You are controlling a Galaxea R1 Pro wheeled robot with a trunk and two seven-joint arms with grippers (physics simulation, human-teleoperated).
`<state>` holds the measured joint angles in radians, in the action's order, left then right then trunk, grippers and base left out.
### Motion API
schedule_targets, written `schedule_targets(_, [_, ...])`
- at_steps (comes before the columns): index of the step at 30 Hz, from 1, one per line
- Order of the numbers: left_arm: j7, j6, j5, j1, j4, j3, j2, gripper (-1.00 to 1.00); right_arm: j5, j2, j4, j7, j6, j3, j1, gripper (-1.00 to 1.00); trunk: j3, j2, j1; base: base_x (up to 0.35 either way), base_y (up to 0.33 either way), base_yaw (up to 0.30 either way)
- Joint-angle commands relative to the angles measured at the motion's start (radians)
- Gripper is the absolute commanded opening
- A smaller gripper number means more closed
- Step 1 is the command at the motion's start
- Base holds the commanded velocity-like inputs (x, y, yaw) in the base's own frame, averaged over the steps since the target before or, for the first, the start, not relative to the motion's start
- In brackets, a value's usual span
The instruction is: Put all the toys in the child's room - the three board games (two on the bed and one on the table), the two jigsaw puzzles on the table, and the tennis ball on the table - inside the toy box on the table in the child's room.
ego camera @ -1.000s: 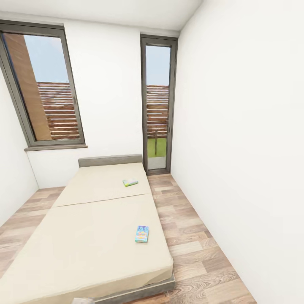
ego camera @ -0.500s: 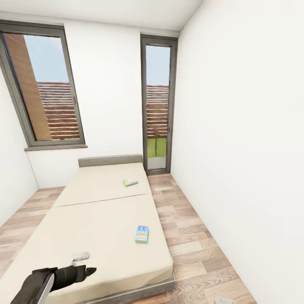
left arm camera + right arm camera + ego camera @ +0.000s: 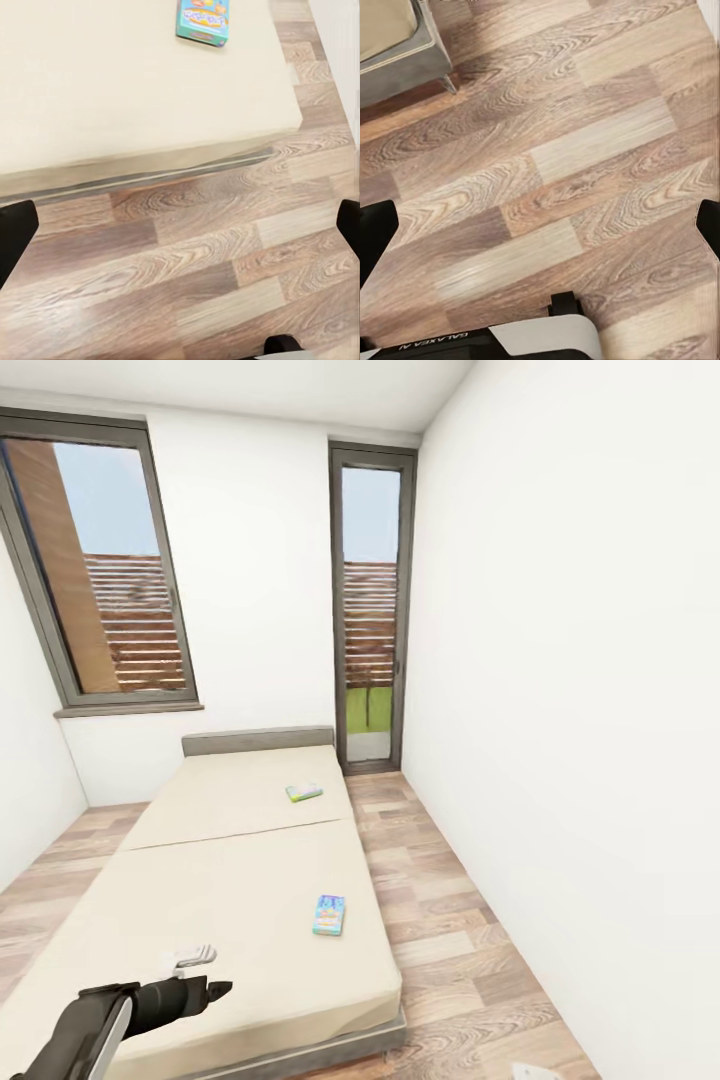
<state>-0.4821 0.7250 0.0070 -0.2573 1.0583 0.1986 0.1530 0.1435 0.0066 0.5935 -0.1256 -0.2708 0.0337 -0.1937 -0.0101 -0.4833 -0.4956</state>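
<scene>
Wood floor [image 3: 585, 150] surrounds the bed [image 3: 200, 880], which carries two board games [image 3: 329, 914] near its right edge; both my grippers gape wide, empty.

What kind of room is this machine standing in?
Most likely a bedroom, probably a child's: a wide low bed on a wood-plank floor, two bright game boxes lying on it, and tall windows in white walls.

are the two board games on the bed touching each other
No, in the head view the nearer board game lies well apart from the farther board game, with bare bed between them.
</scene>
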Motion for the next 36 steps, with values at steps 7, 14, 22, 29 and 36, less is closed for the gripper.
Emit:
schedule_targets(7, [-0.001,0.007,-0.001,0.000,0.002,-0.001,-0.035,1.00,0.011,0.001,-0.001,-0.006,-0.004,0.001,0.000,1.00,0.002,-0.001,0.000,0.062,-0.219,0.000])
schedule_targets(14, [0.000,0.007,-0.001,0.000,0.003,-0.004,-0.043,1.00,0.012,0.001,-0.003,-0.006,-0.005,0.001,-0.001,1.00,0.012,-0.001,0.000,0.016,-0.045,0.000])
schedule_targets(22, [0.000,0.007,-0.001,0.000,0.003,-0.005,-0.045,1.00,0.013,0.001,-0.008,-0.006,-0.010,0.002,-0.001,1.00,0.025,-0.001,0.000,-0.074,-0.005,0.000])
schedule_targets(29, [0.000,0.007,-0.001,0.000,0.004,-0.005,-0.046,1.00,0.013,0.001,-0.009,-0.006,-0.014,0.002,-0.001,1.00,0.036,-0.001,0.000,-0.071,-0.001,0.000])
schedule_targets(36, [0.000,0.007,-0.001,0.000,0.004,-0.005,-0.046,1.00,0.013,0.001,-0.009,-0.006,-0.016,0.001,-0.001,1.00,0.048,-0.001,0.000,-0.008,0.000,0.000])
